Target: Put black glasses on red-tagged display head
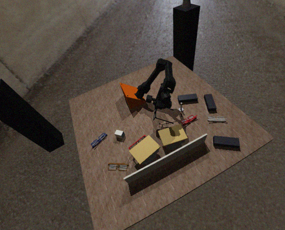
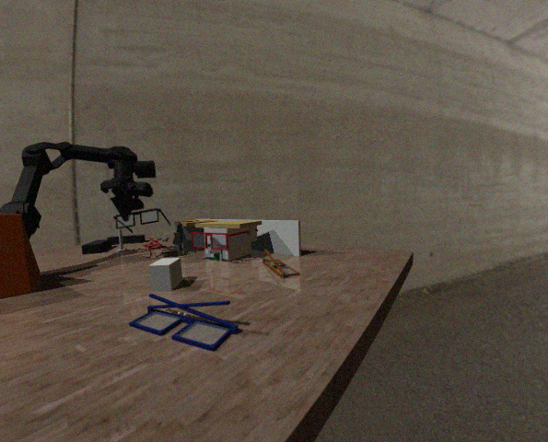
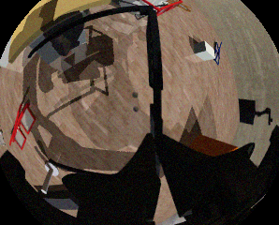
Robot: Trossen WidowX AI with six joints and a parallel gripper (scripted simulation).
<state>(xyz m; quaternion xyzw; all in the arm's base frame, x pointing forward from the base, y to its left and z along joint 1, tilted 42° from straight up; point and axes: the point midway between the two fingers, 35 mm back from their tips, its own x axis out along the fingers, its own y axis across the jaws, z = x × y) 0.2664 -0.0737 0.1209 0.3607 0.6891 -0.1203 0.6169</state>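
Observation:
My gripper (image 1: 158, 108) (image 2: 125, 216) (image 3: 153, 137) is shut on the black glasses (image 1: 163, 120) (image 2: 150, 209) (image 3: 154, 61), holding them by the front frame above the table. Their temples are unfolded and point to the right in the top view. The glasses are tilted in the exterior view and touch neither head. The bare head (image 1: 172, 134) (image 2: 183, 238) has a yellow top; its tag cannot be made out. The other head (image 1: 144, 149) (image 2: 241, 245) wears red glasses (image 1: 137, 142) (image 2: 227, 240) (image 3: 165, 8) and has a green tag (image 2: 216, 256).
A white panel (image 1: 167, 159) (image 2: 290, 235) stands behind the heads. Loose red glasses (image 1: 188, 120) (image 3: 27, 119) and a small post (image 1: 181, 109) (image 3: 48, 175) are near the gripper. A white block (image 1: 119, 133) (image 2: 164, 275), an orange wedge (image 1: 131, 92) (image 2: 2, 257) and dark cases stand around.

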